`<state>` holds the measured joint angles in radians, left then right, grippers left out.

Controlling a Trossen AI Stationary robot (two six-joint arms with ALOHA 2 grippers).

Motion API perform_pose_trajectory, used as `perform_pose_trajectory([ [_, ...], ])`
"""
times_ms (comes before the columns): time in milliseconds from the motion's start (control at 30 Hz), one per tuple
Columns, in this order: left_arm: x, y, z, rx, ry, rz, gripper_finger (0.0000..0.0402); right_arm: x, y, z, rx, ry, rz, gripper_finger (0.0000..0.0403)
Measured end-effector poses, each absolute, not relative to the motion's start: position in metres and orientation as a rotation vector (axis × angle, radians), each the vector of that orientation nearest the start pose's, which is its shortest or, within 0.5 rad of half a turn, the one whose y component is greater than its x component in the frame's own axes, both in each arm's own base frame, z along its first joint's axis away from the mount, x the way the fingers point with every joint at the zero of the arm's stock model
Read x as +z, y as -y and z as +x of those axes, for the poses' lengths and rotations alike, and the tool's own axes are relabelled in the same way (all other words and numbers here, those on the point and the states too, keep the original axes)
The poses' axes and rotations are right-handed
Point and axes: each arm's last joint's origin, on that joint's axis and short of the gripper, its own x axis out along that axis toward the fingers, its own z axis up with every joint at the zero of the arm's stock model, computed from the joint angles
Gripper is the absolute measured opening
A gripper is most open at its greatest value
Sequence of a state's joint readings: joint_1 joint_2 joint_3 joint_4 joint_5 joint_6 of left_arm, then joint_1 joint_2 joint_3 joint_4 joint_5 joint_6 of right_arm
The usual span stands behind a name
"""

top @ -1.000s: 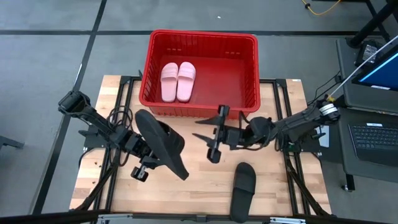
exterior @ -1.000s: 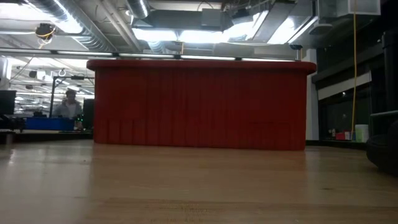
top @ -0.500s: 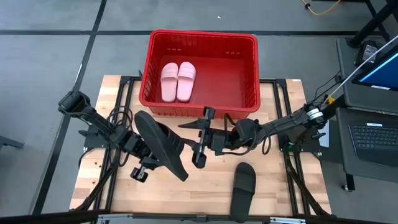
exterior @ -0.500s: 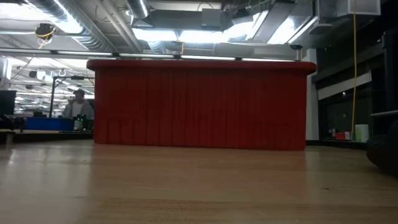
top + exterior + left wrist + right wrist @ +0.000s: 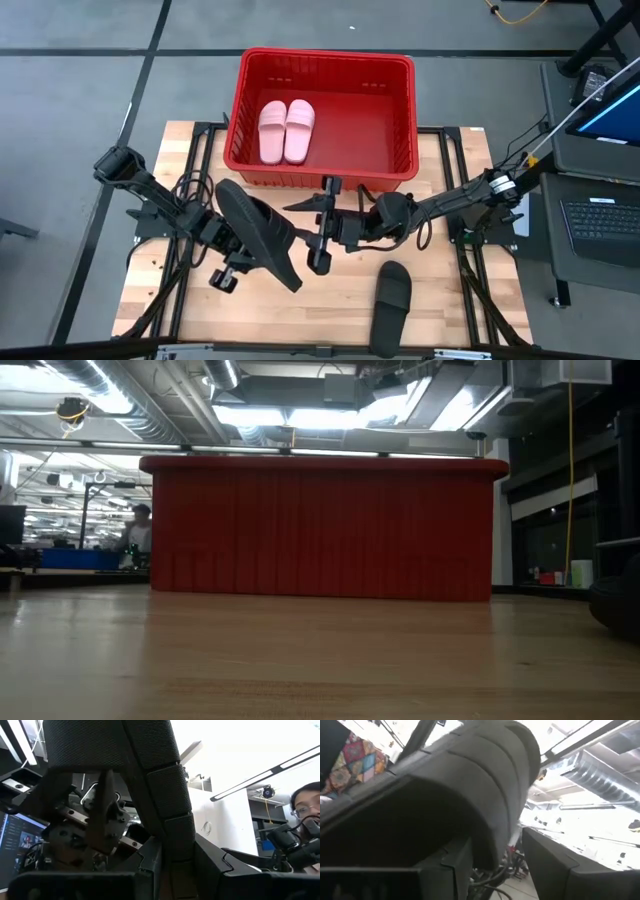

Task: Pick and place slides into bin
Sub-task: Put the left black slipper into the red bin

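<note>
Clearly the left gripper is clenched on a black slide. In the left wrist view the slide's textured sole runs down between that arm's two dark fingers and fills most of the picture. From above, this slide is held off the wooden table, tilted on edge, with its long axis running diagonally over the table's middle, on the left arm's side of centre.

The right gripper is just beside the same slide, on the side facing the right arm. Its fingers stand partly apart, released. In the right wrist view the slide's ribbed edge reaches in between that arm's fingers, with a gap showing on one side, so no grip shows there. The right arm stretches in high across the table from its right edge.

A second black slide lies flat on the table near the front edge, to the right of centre and well apart from both grippers.

The red bin sits at the far edge of the table, partly overhanging it. Two pale pink slides lie side by side inside it, in its left half; the right half shows bare red floor. In the low view the bin's wall spans the middle of the picture.

A person shows far off in the room behind the bin, and another person at the edge of the left wrist view. A laptop sits off the table to the right.
</note>
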<state>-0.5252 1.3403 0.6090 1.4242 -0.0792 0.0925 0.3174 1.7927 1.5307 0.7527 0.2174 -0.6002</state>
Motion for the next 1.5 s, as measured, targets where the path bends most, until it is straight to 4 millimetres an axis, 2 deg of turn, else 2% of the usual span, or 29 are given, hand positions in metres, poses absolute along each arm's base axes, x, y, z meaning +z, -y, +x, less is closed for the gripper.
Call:
perform_pose_trajectory([
  [133, 0.303, 0.125, 0.224, -0.39, 0.685, -0.118, 0.0073, 0.401, -0.124, 0.396, -0.007, 0.499, -0.426, 0.0161],
  [267, 0.303, 0.124, 0.225, -0.386, 0.682, -0.116, 0.0073, 0.401, -0.124, 0.396, 0.007, 0.506, -0.425, 0.0134],
  [600, 0.303, 0.124, 0.225, -0.371, 0.677, -0.115, 0.0073, 0.401, -0.122, 0.397, 0.002, 0.508, -0.424, 0.0018],
  [867, 0.303, 0.123, 0.225, -0.349, 0.672, -0.123, 0.0073, 0.401, -0.116, 0.399, 0.004, 0.498, -0.377, 0.0015],
  [1067, 0.302, 0.121, 0.226, -0.259, 0.655, -0.155, 0.0074, 0.401, -0.11, 0.4, -0.002, 0.493, -0.33, 0.0015],
  [1333, 0.303, 0.118, 0.226, -0.183, 0.635, -0.24, 0.0198, 0.404, -0.105, 0.398, -0.052, 0.477, -0.33, 0.0015],
  [1500, 0.303, 0.117, 0.227, -0.136, 0.63, -0.247, 0.0231, 0.409, -0.106, 0.393, -0.096, 0.459, -0.361, 0.0015],
])
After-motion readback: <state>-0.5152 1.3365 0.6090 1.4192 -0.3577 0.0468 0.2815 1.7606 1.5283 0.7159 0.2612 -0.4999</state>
